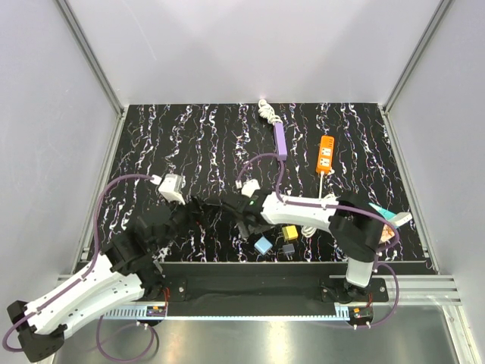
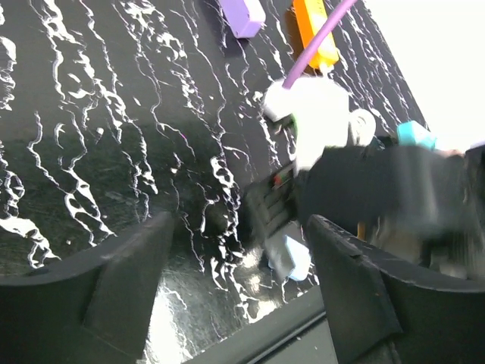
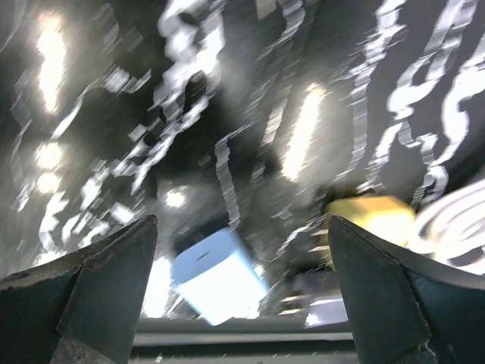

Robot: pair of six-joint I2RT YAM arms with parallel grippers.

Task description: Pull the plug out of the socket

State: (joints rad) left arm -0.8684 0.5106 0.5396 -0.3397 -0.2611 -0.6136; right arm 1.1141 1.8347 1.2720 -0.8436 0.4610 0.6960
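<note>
A purple socket strip (image 1: 280,140) lies at the back of the black mat with a white plug and coiled cord (image 1: 264,111) at its far end. An orange socket strip (image 1: 326,153) lies to its right with a white cord at its near end. Both show at the top of the left wrist view, purple (image 2: 242,15) and orange (image 2: 314,32). My left gripper (image 1: 198,208) is open and empty, well above the mat (image 2: 242,273). My right gripper (image 1: 241,220) is open and empty (image 3: 242,258), close to the left one and far from both strips.
A light blue cube plug (image 1: 263,245) (image 3: 220,277) (image 2: 289,258), a yellow cube (image 1: 289,232) (image 3: 371,216) and a dark cube (image 1: 288,248) lie near the front edge. The white block at the left is my left wrist camera. The small white piece mid-mat is part of my right wrist camera.
</note>
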